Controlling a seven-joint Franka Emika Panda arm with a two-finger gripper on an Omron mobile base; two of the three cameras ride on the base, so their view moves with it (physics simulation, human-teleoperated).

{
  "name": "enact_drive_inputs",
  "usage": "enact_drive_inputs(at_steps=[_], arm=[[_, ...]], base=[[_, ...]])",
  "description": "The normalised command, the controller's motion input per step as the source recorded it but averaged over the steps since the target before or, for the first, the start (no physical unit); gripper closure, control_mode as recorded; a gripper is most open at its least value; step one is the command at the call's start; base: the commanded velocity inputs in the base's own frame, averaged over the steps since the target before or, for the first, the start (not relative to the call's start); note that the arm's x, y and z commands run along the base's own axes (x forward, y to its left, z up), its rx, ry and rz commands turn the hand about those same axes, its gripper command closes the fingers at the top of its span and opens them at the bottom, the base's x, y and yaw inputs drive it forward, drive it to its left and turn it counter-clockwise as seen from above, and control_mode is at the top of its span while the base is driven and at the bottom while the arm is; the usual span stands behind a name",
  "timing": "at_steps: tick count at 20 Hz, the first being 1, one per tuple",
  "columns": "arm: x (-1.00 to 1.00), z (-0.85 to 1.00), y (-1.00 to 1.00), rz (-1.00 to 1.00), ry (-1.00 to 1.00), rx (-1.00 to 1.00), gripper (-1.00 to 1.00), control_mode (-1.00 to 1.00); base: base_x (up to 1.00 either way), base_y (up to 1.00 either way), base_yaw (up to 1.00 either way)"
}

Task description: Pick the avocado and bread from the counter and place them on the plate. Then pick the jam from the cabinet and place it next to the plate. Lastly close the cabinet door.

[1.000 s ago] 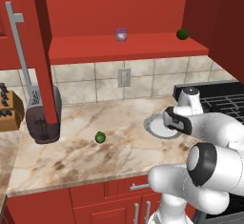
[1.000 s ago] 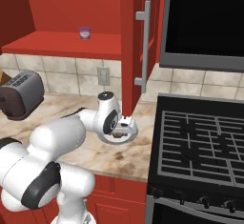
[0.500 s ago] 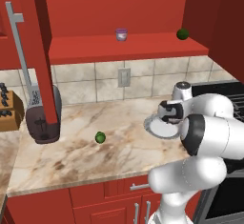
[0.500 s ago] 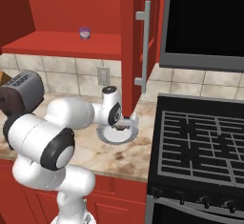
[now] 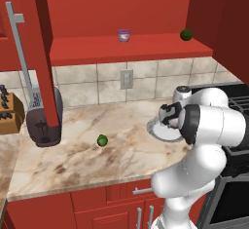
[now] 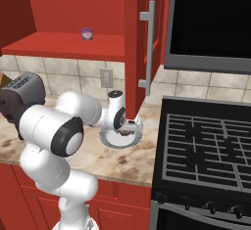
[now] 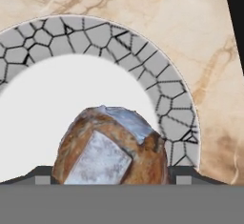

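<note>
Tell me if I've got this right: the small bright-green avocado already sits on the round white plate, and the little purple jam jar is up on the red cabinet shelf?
Not quite. The small bright-green avocado still lies on the beige marble counter, well away from the round white plate, as the left base view shows. The little purple jam jar is indeed on the red cabinet shelf.

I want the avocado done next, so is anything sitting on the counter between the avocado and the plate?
Nothing visible: bare counter lies between the avocado and the plate. The gripper and the bread sit over the plate itself.
</note>
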Motion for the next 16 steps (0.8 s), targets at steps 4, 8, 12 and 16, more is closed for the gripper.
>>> enact_drive_inputs(at_steps=[4,8,12,16], arm=[[0.04,-0.26,0.00,-0.01,0.00,0.00,1.00,-1.00],[0.04,-0.24,0.00,-0.01,0.00,0.00,1.00,-1.00],[0.07,-0.21,0.00,0.00,0.00,0.00,1.00,-1.00],[0.07,-0.10,0.00,0.00,0.01,0.00,-1.00,-1.00]], base=[[0.00,0.00,0.00],[0.00,0.00,0.00],[0.00,0.00,0.00],[0.00,0.00,0.00]])
